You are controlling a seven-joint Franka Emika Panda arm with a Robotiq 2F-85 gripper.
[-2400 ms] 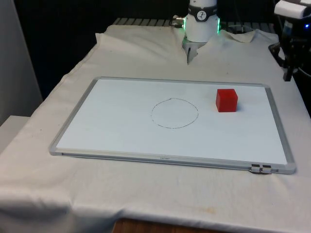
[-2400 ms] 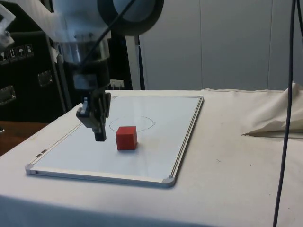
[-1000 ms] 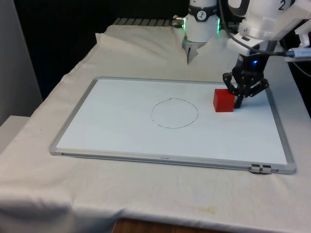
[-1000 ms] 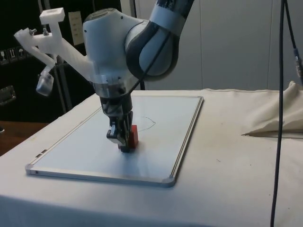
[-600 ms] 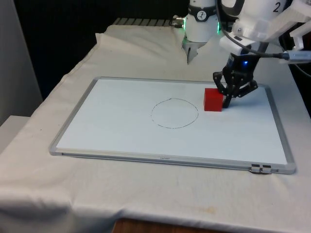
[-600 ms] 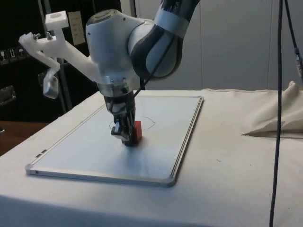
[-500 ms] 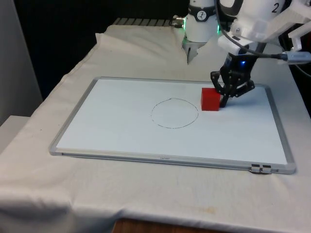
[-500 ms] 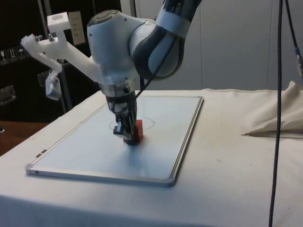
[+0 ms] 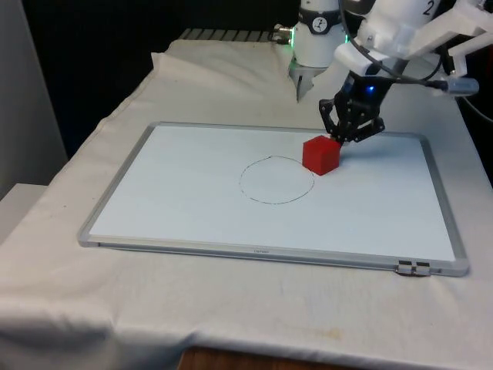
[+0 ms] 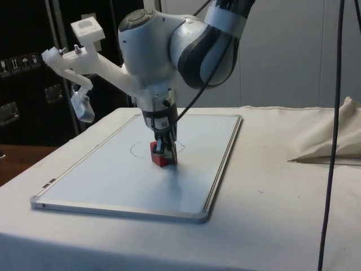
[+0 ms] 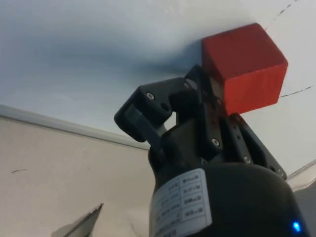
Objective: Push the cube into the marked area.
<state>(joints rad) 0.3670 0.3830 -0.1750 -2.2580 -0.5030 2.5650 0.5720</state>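
On the whiteboard, arm bent low, end effector fingers together, tips against red cube, beside drawn circle

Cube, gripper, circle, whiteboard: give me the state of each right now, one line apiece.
Red cube: upright on the whiteboard, sitting on the circle's edge at the front view's right, not fully inside.
Gripper: down at board level, fingers shut, pressed against the cube's far side.
Drawn circle: nothing fully inside it.
Whiteboard: flat on the cloth-covered table.
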